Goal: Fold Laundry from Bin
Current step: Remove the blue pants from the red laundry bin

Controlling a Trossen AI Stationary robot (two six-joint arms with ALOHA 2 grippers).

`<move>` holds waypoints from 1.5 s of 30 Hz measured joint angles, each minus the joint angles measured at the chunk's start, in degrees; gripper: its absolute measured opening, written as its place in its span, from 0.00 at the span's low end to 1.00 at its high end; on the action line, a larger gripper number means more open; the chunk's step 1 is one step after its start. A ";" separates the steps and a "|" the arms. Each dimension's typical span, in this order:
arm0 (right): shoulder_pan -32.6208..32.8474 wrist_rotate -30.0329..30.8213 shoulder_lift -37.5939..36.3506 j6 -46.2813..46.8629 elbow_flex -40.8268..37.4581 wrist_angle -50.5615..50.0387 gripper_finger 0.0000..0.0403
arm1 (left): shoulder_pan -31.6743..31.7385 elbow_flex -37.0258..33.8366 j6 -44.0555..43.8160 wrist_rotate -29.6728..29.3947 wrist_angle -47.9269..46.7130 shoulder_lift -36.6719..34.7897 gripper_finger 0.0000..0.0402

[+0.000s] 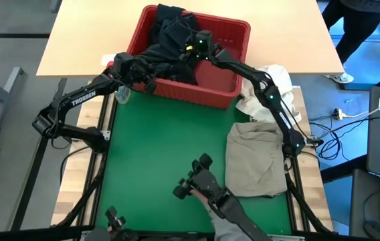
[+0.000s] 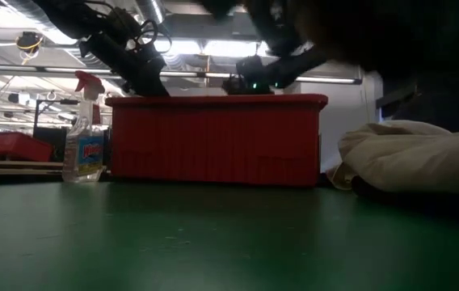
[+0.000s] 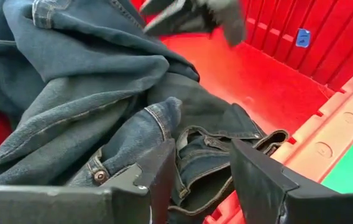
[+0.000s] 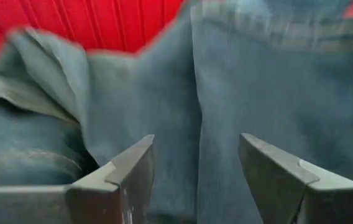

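- Nearest the left wrist camera, the left tool (image 3: 198,180) hung with its fingers apart over the dark jeans (image 3: 89,118), a fold and a belt loop lying between them but not pinched.
- The right tool (image 4: 195,180) was likewise spread, empty, just above denim in the red bin (image 1: 233,80).
- The bin held a heap of dark clothes (image 1: 173,40) piled toward its left side and back rim; bare red floor showed on the right.
- A beige garment (image 1: 257,161) lay on the green mat (image 1: 156,147) beside the right arm's base, loosely doubled, so it looked like one piece out and roughly folded.
- By my reading the task was early: most clothes sat in the bin, and neither tool had a grip.
- A white cloth (image 1: 270,77) lay bunched just right of the bin, and a spray bottle (image 2: 84,145) stood on the table at its left corner.
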 joint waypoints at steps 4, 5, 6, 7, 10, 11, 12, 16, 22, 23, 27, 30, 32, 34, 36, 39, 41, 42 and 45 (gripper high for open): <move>-0.72 -0.28 3.49 -0.09 0.00 -0.16 0.57 | 0.00 -0.01 0.01 0.43 -0.11 0.02 0.37; -0.72 -0.45 4.36 -0.09 0.00 -0.55 0.57 | 0.00 -0.05 0.02 0.77 -0.11 0.02 0.37; -0.75 -0.46 5.09 -0.09 0.00 -0.69 0.57 | 0.00 -0.07 0.02 1.14 -0.13 0.02 0.37; -0.88 -0.46 5.67 -0.10 0.00 -1.10 0.57 | 0.00 -0.07 0.02 1.35 -0.15 0.02 0.37; -0.96 -0.81 6.69 -0.92 0.00 -0.15 0.57 | -0.02 -0.11 0.04 1.80 -0.15 0.04 0.37; -0.96 -0.83 6.76 -1.79 0.02 0.20 0.57 | -0.04 -0.11 0.03 1.86 -0.16 0.04 0.37; -0.96 -0.70 6.76 -2.54 0.02 0.19 0.57 | -0.04 -0.11 0.04 1.96 -0.17 0.07 0.37; -0.94 0.74 6.85 -3.50 0.02 1.26 0.57 | -0.07 -0.11 0.04 2.05 -0.17 0.09 0.37; -0.98 4.10 8.16 -2.99 -0.55 3.04 0.57 | -0.09 -0.17 0.09 2.12 0.65 0.10 0.37; -0.98 3.87 8.81 -2.99 -0.55 3.28 0.57 | -0.09 -0.22 0.08 2.13 1.10 0.11 0.37; -0.64 3.30 9.52 -3.10 -0.04 2.83 0.47 | -0.20 -0.22 0.17 2.40 1.54 0.17 0.37; -0.65 3.35 9.52 -3.15 0.07 4.01 0.28 | -0.22 -0.26 0.17 2.62 1.53 0.20 0.37; -0.71 3.43 9.52 -3.54 0.07 3.97 0.13 | -0.22 -0.24 0.17 2.59 1.58 0.20 0.37; -0.97 3.18 9.52 -4.52 0.07 4.03 0.04 | -0.22 -0.24 0.17 2.62 1.55 0.20 0.37; -1.05 3.54 9.42 -4.55 0.07 4.57 0.05 | -0.24 -0.24 0.17 2.61 1.58 0.20 0.37; -0.84 5.53 8.56 -7.51 1.10 3.92 0.06 | -0.24 -0.24 0.17 2.62 1.53 0.20 0.37; -0.41 6.61 7.38 -11.27 2.11 3.57 0.03 | -0.24 -0.24 0.19 2.64 1.54 0.20 0.37; -0.22 7.14 6.90 -13.19 2.76 3.56 0.03 | -0.24 -0.24 0.34 2.62 1.55 0.20 0.37; 0.19 8.93 5.01 -17.74 3.87 4.42 0.03 | -0.26 -0.24 1.14 2.66 1.54 0.17 0.37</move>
